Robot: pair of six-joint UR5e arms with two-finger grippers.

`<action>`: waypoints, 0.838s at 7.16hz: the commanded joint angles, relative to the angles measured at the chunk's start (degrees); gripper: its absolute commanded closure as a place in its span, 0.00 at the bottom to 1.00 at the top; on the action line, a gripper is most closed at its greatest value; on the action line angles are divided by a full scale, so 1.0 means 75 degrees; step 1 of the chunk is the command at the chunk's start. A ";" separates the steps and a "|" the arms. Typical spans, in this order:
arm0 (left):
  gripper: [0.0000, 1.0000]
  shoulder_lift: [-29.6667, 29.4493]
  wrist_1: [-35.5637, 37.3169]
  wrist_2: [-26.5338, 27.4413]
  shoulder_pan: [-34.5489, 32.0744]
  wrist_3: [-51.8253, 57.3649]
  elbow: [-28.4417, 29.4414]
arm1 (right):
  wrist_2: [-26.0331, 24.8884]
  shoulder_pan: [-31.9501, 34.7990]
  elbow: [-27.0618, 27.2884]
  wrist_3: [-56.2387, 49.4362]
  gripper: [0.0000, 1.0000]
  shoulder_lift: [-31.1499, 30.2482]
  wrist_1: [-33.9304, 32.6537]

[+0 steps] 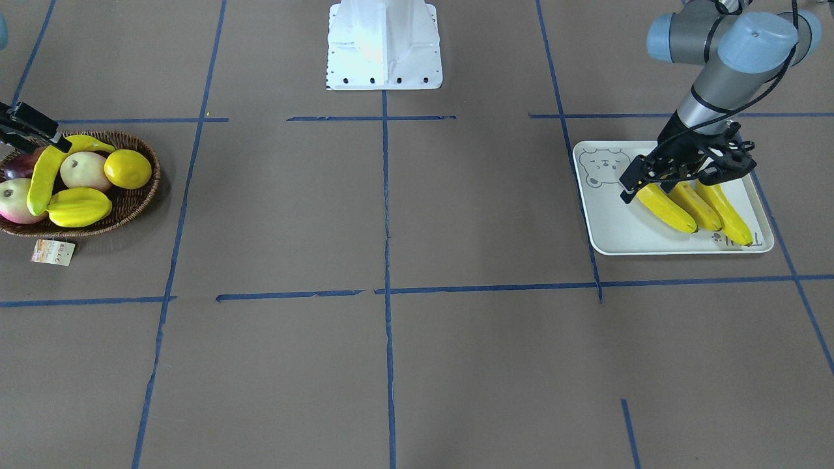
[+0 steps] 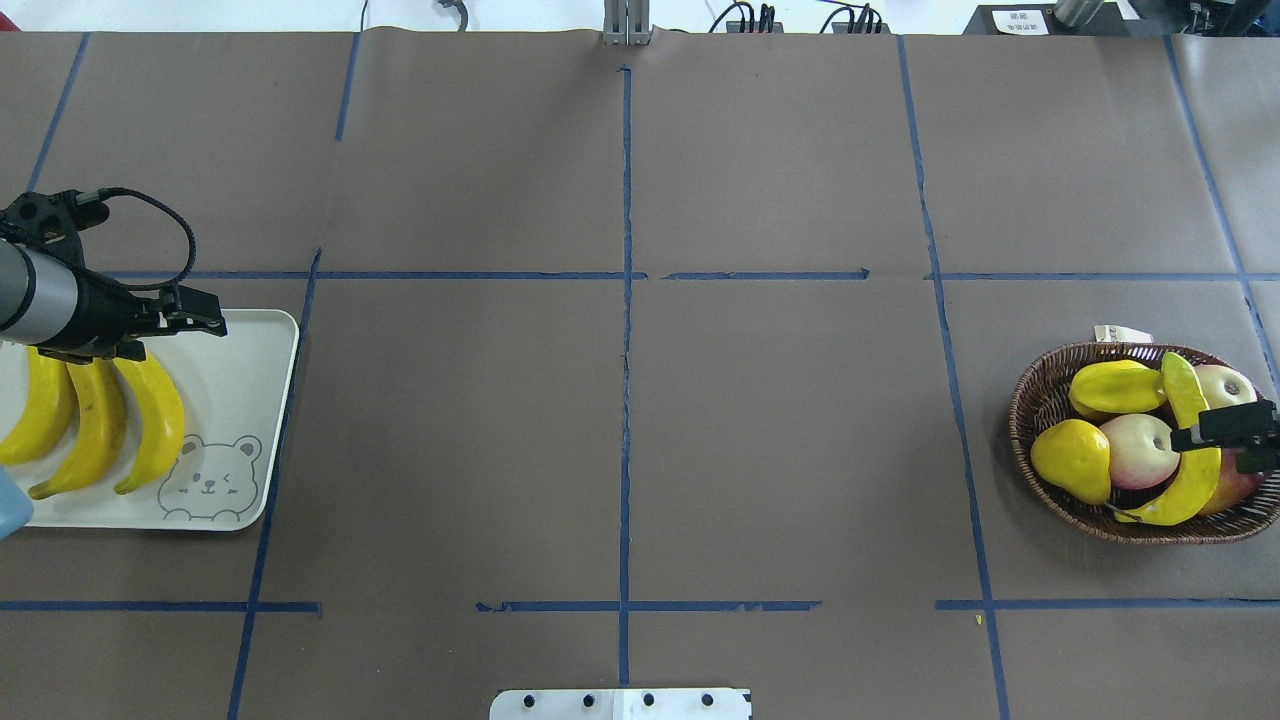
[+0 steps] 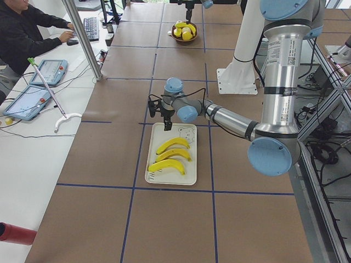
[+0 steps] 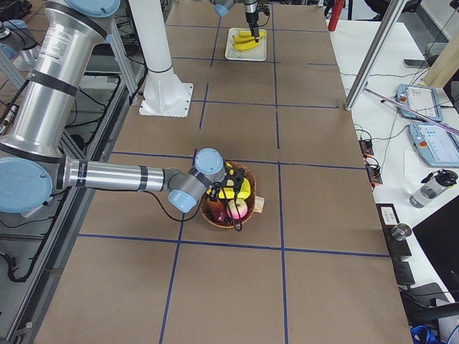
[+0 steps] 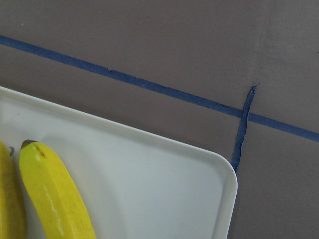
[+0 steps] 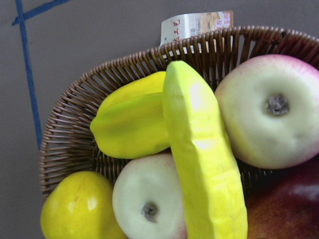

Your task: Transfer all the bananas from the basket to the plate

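Three bananas (image 1: 690, 207) lie side by side on the pale plate (image 1: 619, 234) with the bear face, also in the overhead view (image 2: 150, 410). My left gripper (image 2: 205, 312) hovers over the bananas' stem ends, apparently open and empty. A fourth banana (image 2: 1195, 480) lies across the other fruit in the dark wicker basket (image 2: 1030, 410); it fills the middle of the right wrist view (image 6: 204, 159). My right gripper (image 2: 1215, 443) is low over this banana, its fingers apart; I see no grip on it.
The basket also holds a lemon (image 1: 128, 168), a starfruit (image 1: 78, 206) and pale apples (image 1: 85, 170); its paper tag (image 1: 52, 252) lies outside. The robot's white base (image 1: 384, 45) stands between plate and basket. An operator (image 3: 27, 33) sits beside the table.
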 commanded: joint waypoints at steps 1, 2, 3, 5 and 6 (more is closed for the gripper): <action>0.00 0.0000 0.0000 0.0000 0.0000 -0.0012 -0.0013 | 0.0002 -0.0160 0.0001 -0.0012 0.00 -0.0258 0.0018; 0.00 0.0000 0.0000 0.0012 0.0000 -0.0035 -0.0036 | -0.0021 -0.0299 -0.0023 -0.0012 0.00 -0.0294 0.0007; 0.00 0.0011 -0.0012 0.0012 -0.0012 -0.0035 -0.0094 | -0.0102 -0.0440 -0.0023 -0.0012 0.00 -0.0294 0.0007; 0.00 0.0023 0.0000 0.0012 0.0000 -0.0059 -0.0107 | -0.0419 -0.0734 -0.0069 0.0023 0.00 -0.0259 0.0007; 0.00 0.0035 -0.0012 0.0012 0.0000 -0.0059 -0.0107 | -0.0420 -0.0723 -0.0070 0.0023 0.00 -0.0270 -0.0005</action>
